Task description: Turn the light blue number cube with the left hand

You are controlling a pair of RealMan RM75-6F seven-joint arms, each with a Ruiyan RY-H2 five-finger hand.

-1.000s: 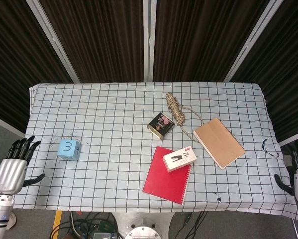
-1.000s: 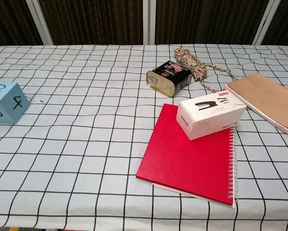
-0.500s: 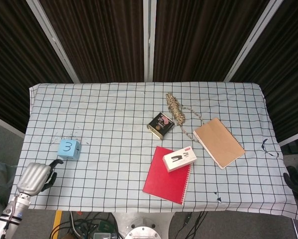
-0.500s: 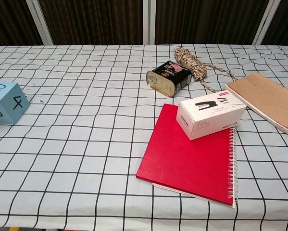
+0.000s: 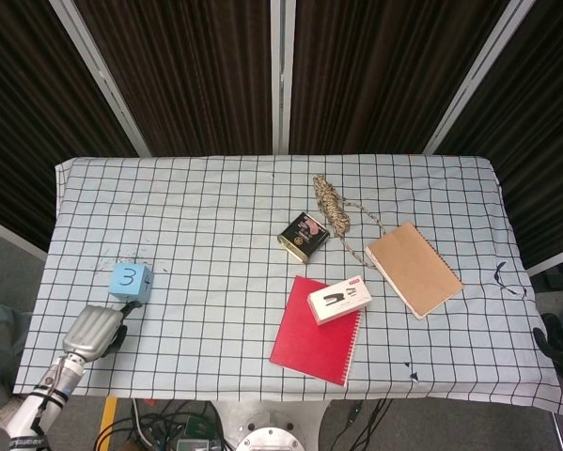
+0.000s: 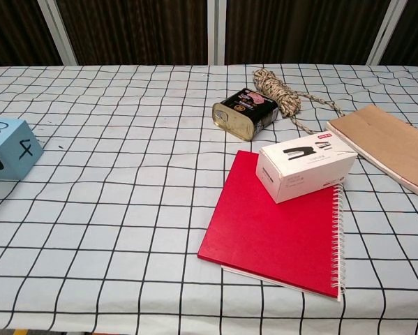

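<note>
Light blue number cube [image 5: 131, 281] sits near the desk's [image 5: 215, 216] left edge, toward the front-left corner, "3" on top. From the chest camera it is cut by the left border, "4" on the side facing right.

Your left hand [image 5: 93, 331] is just in front of the cube, at the front-left of the desk, back of the hand up. The fingers [image 5: 117, 330] point toward the cube but hold nothing; whether they touch its near face, and how far they are spread, you cannot tell from here.

Right hand [image 5: 555, 340] shows only as a dark sliver off the right edge; state unreadable.

For the turn: bring the fingers onto opposite faces of the cube, low enough to avoid tipping it off the near edge. Rotate in place rather than dragging; the checked cloth may bunch. Everything else lies well apart toward the centre and right, so there is nothing to clear.
</note>
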